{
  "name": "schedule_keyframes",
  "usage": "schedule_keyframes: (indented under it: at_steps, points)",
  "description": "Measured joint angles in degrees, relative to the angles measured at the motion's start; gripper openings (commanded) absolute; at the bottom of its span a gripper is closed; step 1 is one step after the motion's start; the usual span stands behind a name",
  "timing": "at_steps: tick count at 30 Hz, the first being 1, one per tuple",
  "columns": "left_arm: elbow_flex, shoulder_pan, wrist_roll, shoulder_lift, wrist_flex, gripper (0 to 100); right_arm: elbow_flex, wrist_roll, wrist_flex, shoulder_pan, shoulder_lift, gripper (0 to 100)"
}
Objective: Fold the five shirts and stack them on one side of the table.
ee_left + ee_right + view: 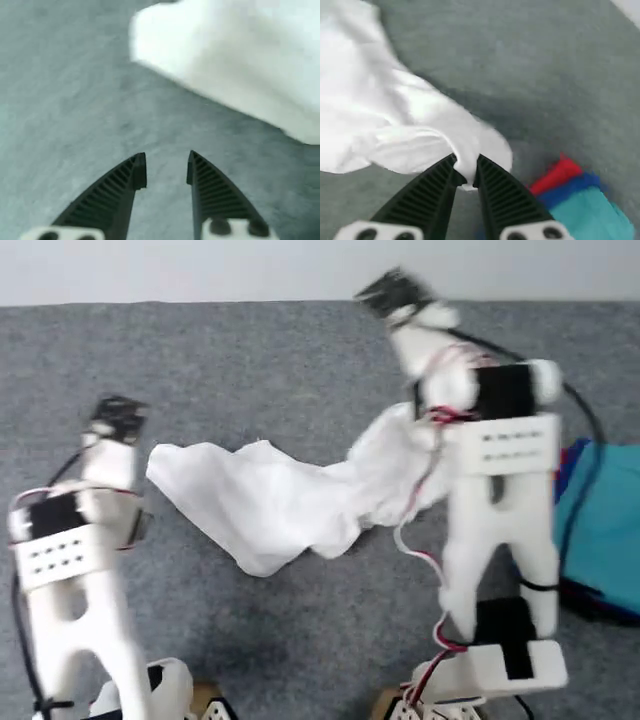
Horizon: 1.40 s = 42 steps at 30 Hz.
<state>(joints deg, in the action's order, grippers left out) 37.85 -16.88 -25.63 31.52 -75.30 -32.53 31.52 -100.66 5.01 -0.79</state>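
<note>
My right jaws were shut on a small fold at the right end of the white shirt (385, 115), with only a sliver of cloth between the tips. My left jaws stood partly apart with nothing in them, over the bare grey desk (250, 360), just beside the shirt's left end. The shirt lay crumpled across the middle of the desk between my two arms, bunched and twisted rather than spread flat. The stack of folded shirts (605, 530), teal, blue and red, sat at the right edge, close to my right arm.

The thin pinch worried me most. I judged that any pull to the right or upward could slide the cloth out of my right jaws, since so little of it was caught.

The left side was the next risk. If my left jaws came down where they were, they would close on the desk and not on cloth, and the shirt would then drag sideways in a heap instead of stretching out.

With the shirt as wrinkled as it was, a fold made then would likely have trapped creases and come out lopsided.

My right arm also stood near enough to the stack that a wide swing could have knocked it askew.
</note>
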Motion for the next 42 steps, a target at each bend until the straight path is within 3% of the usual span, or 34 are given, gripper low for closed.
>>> schedule_keyframes:
  at_steps: [9,12,18,25,32,42]
  points:
    - [7.5,25.1,0.0,-0.4,0.0,19,-0.4,0.8,0.0,-11.0,-0.1,1.0]
    - [9.0,30.2,0.0,-2.4,1.6,19,-0.4,0.8,0.0,-12.3,-0.1,1.0]
    - [6.5,30.2,0.1,-18.2,8.3,18,-0.4,0.8,0.0,-12.7,-0.1,1.0]
    - [-10.5,26.4,0.1,-38.9,6.4,18,-0.4,0.8,0.0,-12.7,-0.1,1.0]
    - [-24.5,18.8,-1.1,-40.3,2.7,18,-0.4,0.8,0.0,-12.7,-0.1,1.0]
    - [-25.1,20.5,-3.7,-39.2,-7.6,18,-0.5,0.9,0.5,-13.6,0.4,1.0]
